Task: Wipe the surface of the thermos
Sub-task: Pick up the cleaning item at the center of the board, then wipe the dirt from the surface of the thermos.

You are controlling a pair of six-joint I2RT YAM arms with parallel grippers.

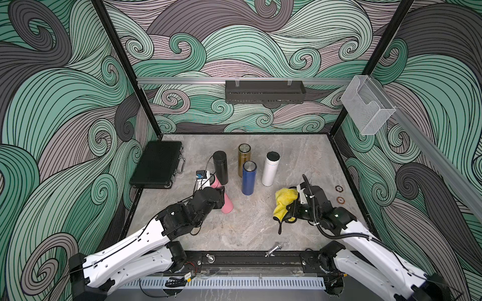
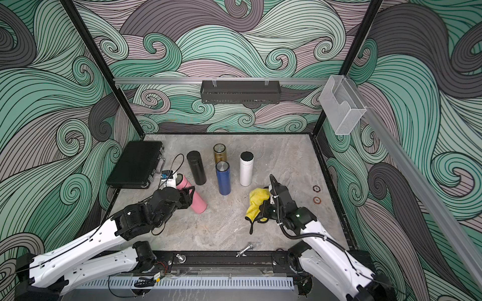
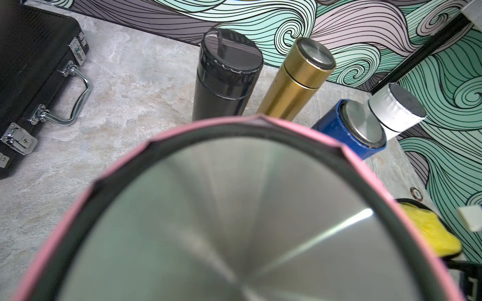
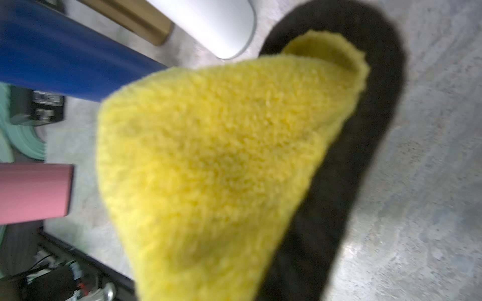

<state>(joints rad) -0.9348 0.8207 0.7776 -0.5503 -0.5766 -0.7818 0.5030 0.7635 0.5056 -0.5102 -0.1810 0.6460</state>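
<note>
Pink thermos (image 1: pixel 226 204) hangs tilted left of centre over the bench (image 1: pixel 247 232) — cap toward the far left, base nearer. Its middle is pinched between the left fingers (image 1: pixel 220 194), which are closed tight round it. Right fingers (image 1: pixel 292 207), well apart to the right, are clamped on a yellow cloth (image 1: pixel 284 199) — clear of the thermos.

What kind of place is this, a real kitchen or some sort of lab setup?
Probably a robot test cell rather than a home: wave-patterned panel walls box in a small marble-look tabletop, and the left arm and right arm are mounted on a black rail along its front edge.
</note>
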